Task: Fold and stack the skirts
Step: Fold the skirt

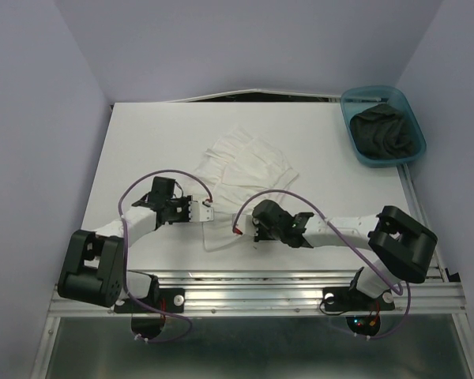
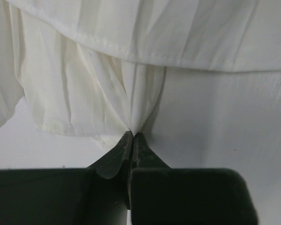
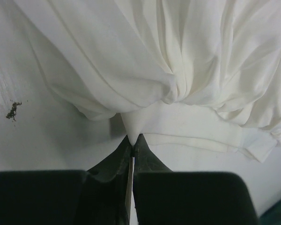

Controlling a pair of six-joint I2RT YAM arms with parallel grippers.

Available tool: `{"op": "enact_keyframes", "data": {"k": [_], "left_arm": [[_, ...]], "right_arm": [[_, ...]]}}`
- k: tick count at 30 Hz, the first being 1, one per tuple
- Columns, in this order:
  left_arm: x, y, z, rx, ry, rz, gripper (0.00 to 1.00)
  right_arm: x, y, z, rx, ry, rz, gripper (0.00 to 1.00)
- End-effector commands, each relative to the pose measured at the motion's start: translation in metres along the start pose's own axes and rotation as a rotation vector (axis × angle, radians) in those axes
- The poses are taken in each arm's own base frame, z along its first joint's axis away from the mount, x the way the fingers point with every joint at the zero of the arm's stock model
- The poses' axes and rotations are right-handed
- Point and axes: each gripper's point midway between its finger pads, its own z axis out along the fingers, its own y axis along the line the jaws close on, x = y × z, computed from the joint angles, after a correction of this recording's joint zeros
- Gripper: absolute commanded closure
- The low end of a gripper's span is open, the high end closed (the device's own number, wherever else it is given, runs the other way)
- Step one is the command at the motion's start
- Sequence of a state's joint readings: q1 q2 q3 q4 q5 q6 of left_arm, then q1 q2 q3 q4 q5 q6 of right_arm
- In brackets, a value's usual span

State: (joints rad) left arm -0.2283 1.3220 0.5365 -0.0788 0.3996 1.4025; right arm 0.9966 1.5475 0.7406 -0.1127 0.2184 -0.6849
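Both claws are biting into the white skirt [image 1: 245, 166]!
The left claw [image 2: 132, 137] and right claw [image 3: 133, 138] are each clamping tight on a pinch of its near edge as it is lying spread mid-worktop [image 1: 158, 142], while the dark skirt [image 1: 389, 130] is sitting crumpled in the teal bin [image 1: 350, 126] at far right.

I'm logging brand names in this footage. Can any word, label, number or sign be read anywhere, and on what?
None. No print, tag or number shows on the white skirt, the dark skirt, the teal bin or the table in any view.
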Motion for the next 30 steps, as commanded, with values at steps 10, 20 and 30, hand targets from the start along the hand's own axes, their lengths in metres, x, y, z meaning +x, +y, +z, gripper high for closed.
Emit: {"op": "enact_keyframes", "data": {"k": [10, 20, 30], "left_arm": [[-0.048, 0.042, -0.078, -0.167, -0.112, -0.217, 1.0], [-0.057, 0.054, -0.139, -0.352, -0.139, -0.32, 1.0], [-0.081, 0.1, -0.215, -0.631, -0.235, -0.412, 1.0]], "right_arm": [[-0.078, -0.015, -0.045, -0.145, -0.17, 0.164, 0.99], [-0.111, -0.002, -0.078, -0.31, -0.257, 0.283, 0.99], [-0.114, 0.012, -0.101, -0.466, -0.313, 0.447, 0.99]]}}
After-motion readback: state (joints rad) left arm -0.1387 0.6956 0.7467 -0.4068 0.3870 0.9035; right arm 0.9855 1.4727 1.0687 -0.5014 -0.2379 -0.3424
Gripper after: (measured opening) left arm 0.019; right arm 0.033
